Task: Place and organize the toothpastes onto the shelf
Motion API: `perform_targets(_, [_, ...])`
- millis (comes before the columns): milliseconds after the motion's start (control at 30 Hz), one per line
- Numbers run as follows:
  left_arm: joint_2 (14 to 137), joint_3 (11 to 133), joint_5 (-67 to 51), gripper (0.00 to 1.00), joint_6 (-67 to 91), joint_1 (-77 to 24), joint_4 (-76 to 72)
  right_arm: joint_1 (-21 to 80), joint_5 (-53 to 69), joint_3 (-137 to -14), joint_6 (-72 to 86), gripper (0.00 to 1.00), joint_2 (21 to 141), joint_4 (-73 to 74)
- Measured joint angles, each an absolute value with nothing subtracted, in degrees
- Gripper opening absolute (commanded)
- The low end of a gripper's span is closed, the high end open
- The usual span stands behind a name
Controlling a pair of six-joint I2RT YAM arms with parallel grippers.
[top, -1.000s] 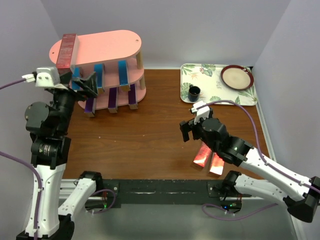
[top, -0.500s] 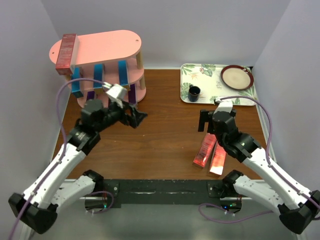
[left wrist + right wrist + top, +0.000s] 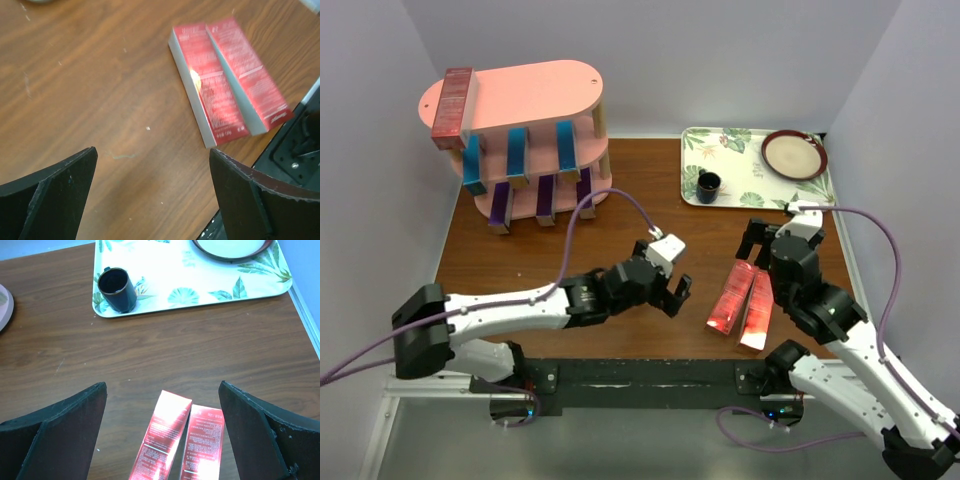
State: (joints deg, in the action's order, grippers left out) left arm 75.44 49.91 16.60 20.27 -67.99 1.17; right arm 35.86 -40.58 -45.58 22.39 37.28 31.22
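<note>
While L gripper (image 3: 674, 297) & R gripper (image 3: 756, 240) gape wide, red toothpastes (image 3: 730, 298) lie parallel, near-far.

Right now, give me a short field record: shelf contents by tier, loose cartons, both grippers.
shelf: pink, three tiers
top tier: one red carton at its left end
middle tier: three blue cartons
bottom tier: three purple cartons
table: two loose red cartons, side by side
left gripper: open, empty, left of the loose pair
right gripper: open, empty, above the pair's far ends
</note>
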Motion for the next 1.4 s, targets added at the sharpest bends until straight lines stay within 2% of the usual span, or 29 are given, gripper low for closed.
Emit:
perform_targets(200, [86.28, 52.75, 24.29, 1.0, 23.59, -75.5, -0.6, 35.88, -41.08, -43.16, 22.52, 0.99, 31.7, 31.05])
perform_targets(500, [104.33, 63.4, 29.02, 1.0, 26.37, -85.43, -2.76, 35.88, -41.3, -42.96, 22.5, 0.99, 30.44, 31.09])
perform_targets(933, [114.13, 72.2, 37.3, 0.97, 29.12, -85.95, -0.78, 35.88, -41.45, -41.82, 22.02, 0.99, 27.66, 31.22])
perform_targets(1133, [117.64, 73.28, 39.79, 0.86, 30.59, -85.62, 0.43, 35.88, -41.41, -41.34, 21.78, 0.99, 27.59, 31.05])
perform_targets(1233, [118.21, 73.25, 39.92, 0.76, 31.07, -85.08, 0.45, 35.88, -41.32, -41.01, 21.63, 0.99, 27.59, 30.76])
perform_targets(1267, [118.3, 73.25, 39.92, 0.69, 31.09, -84.79, 0.32, 35.88, -41.25, -40.88, 21.56, 0.99, 27.59, 30.68])
perform_targets(1400, [118.32, 73.1, 39.99, 0.5, 31.31, -84.23, -0.38, 35.88, -41.17, -40.84, 21.34, 0.99, 27.59, 30.39])
